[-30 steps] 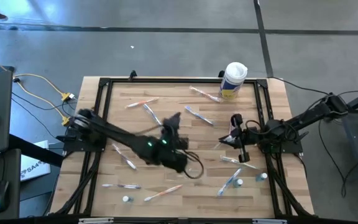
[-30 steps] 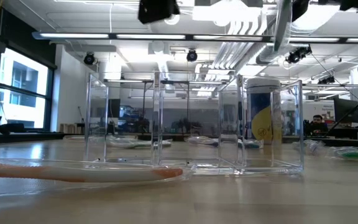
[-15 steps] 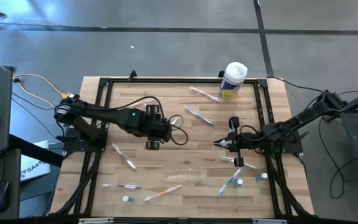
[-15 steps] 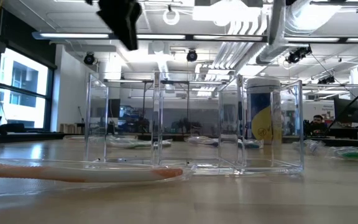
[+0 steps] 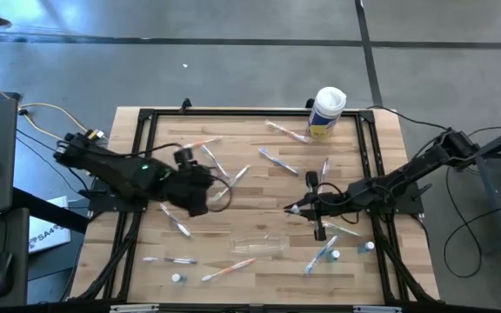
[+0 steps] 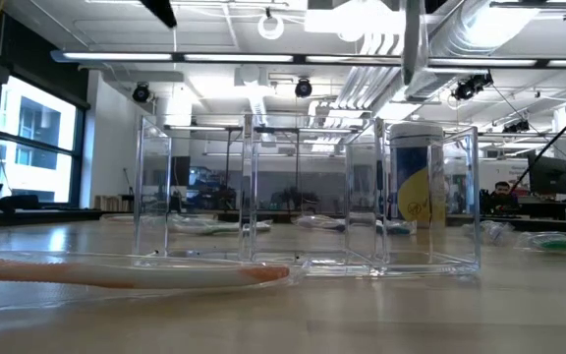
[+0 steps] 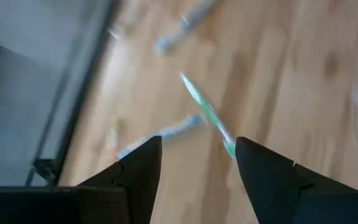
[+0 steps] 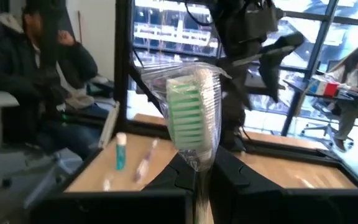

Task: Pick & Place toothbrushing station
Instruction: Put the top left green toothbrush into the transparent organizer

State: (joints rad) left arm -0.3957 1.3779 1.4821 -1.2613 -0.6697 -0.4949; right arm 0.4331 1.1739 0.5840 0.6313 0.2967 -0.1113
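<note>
Beyond the far edge, the low view shows a bright workshop with ceiling lights and tall windows. Wooden table (image 5: pixel 259 187) fills the middle of the high view, edged by a black frame.

Largest on it is the white canister (image 5: pixel 327 111) with a yellow label, upright at the far edge; what it holds cannot be seen. A clear plastic organizer (image 6: pixel 308 197) stands near the front edge, long axis running left to right across the table. In the low view its upright compartments look empty, and the canister shows through them from behind.

Toothbrushes lie scattered flat over the boards, pointing every way: one wrapped brush (image 5: pixel 278 130) rests beside the canister, an orange-handled one (image 5: pixel 230 269) lies just in front of the organizer, and small white-capped tubes (image 5: pixel 177 278) sit near the front corners.

The left gripper (image 7: pixel 194 163) hovers over the table's left half, fingers apart with nothing between them. The right gripper (image 5: pixel 298 209) reaches toward the centre, fingers clamped on a wrapped toothbrush (image 8: pixel 191 118) with green bristles, its long axis upright across the fingers and its head pointing up.
</note>
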